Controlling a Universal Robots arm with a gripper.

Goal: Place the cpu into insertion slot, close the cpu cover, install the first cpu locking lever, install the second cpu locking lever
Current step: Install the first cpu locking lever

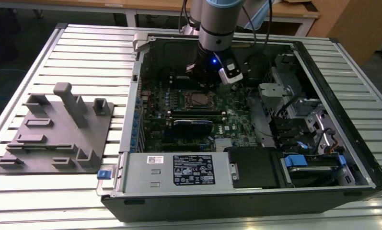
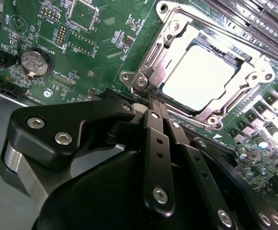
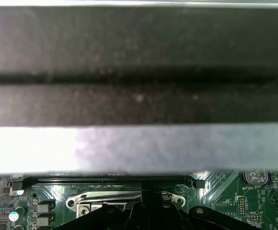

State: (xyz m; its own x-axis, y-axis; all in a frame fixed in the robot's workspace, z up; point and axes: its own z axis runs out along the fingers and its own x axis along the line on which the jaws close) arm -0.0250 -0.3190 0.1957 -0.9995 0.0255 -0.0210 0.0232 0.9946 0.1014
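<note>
The cpu (image 2: 199, 72) lies flat in its socket, its silver top glaring under the light. The cpu cover (image 2: 170, 36), a silver frame, lies down around it. In the second wrist view my gripper (image 2: 151, 98) has its black fingers (image 2: 156, 143) pressed together, with the tips at one corner of the socket frame, beside a thin hooked lever end (image 2: 130, 88). Nothing sits between the tips. In the exterior view the gripper (image 1: 203, 88) hangs just above the socket (image 1: 198, 99) inside the open computer case. The first wrist view shows the socket frame (image 3: 105, 199) just ahead of the fingertips (image 3: 144, 208).
A labelled power supply box (image 1: 178, 168) sits at the case's near edge. Drive bays and cables (image 1: 306, 120) fill the exterior view's right. A grey fixture plate (image 1: 56, 129) lies on the slatted table at its left. A coin battery (image 2: 35, 63) and the case wall (image 3: 139, 72) are close by.
</note>
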